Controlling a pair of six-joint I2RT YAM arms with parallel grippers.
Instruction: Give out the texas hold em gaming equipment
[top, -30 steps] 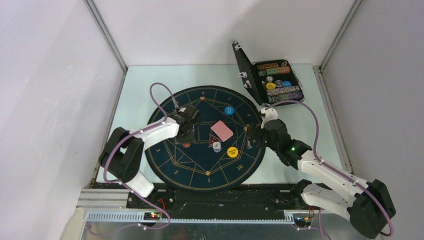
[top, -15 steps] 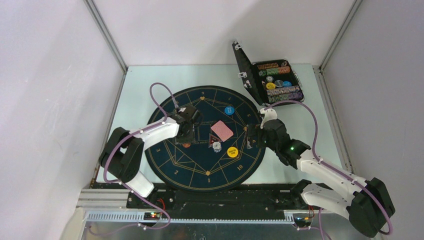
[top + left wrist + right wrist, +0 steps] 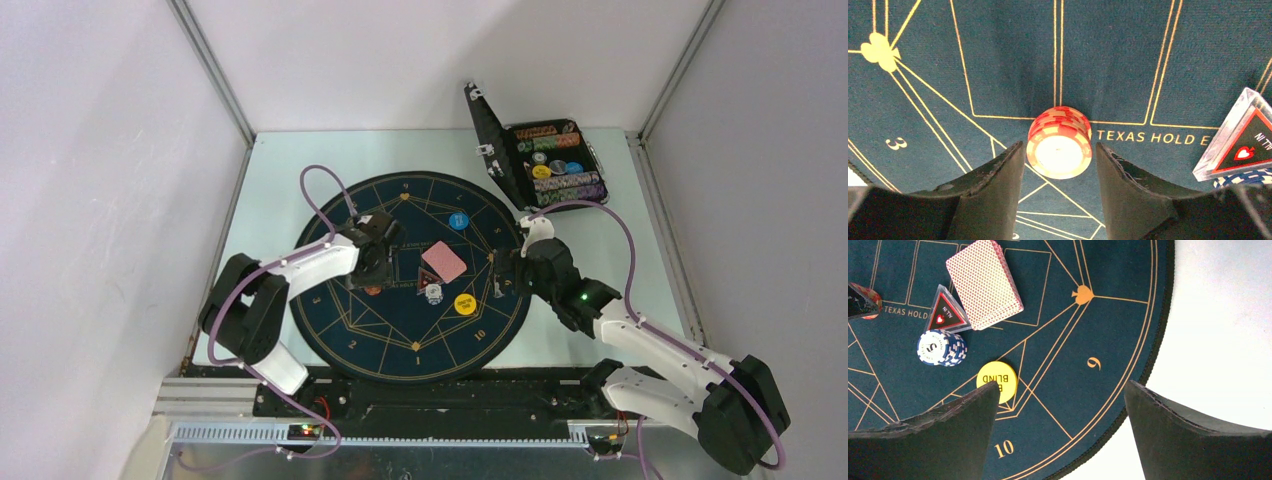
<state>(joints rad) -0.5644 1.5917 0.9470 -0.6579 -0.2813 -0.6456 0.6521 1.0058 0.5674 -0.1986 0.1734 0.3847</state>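
My left fingers (image 3: 998, 180) have just spread off the red chip stack (image 3: 1060, 150), which stands free between them on the dark-blue mat (image 3: 973, 60), so I judge this placement done, while my right fingers (image 3: 948, 425) hang wide apart, empty.

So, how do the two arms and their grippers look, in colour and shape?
The left arm and right arm have white shells between chunky black joint housings. A lilac cable loops along each. The right arm carries a small green light near its wrist. The left gripper and right gripper are black; their fingers are dark curved wedges with rough, worn edges.
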